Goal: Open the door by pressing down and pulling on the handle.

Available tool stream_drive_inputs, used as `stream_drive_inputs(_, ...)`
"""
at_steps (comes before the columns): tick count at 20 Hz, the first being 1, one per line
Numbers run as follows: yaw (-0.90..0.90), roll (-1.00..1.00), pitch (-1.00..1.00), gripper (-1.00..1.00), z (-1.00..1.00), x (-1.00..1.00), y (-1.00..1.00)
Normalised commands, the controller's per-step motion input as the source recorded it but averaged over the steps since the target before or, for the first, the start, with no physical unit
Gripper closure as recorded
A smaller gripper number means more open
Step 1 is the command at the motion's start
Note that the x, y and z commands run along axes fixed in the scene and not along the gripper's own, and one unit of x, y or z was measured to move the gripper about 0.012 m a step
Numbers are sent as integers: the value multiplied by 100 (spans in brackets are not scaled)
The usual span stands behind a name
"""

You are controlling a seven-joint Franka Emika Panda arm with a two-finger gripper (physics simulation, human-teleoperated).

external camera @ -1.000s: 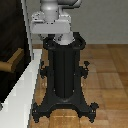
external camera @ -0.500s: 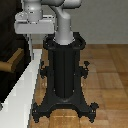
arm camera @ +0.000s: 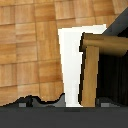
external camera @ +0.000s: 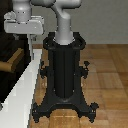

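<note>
Because the handle [external camera: 11,64] juts from the door [external camera: 10,47] at the exterior view's left, your claw [external camera: 31,41] hangs above it — ready, I judge, to press down. You cannot tell its spread — nothing gripped yet.

Arm [external camera: 62,15]: single, grey-white, rising from black pedestal [external camera: 64,75], upper link bent toward exterior view's left. Gripper [external camera: 29,41]: pointing down, white wrist block above; finger spacing unclear in both views, nothing visibly clamped.
</note>
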Motion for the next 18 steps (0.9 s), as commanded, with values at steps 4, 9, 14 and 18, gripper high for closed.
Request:
stream_drive_inputs(4, -8, 0, 0, -100, 0, 0, -25)
stream_drive_inputs(9, -9, 0, 0, -100, 0, 0, 0)
stream_drive_inputs(14, -3, 0, 0, -100, 0, 0, -60)
stream_drive_inputs(18, 0, 0, 0, -100, 0, 0, 0)
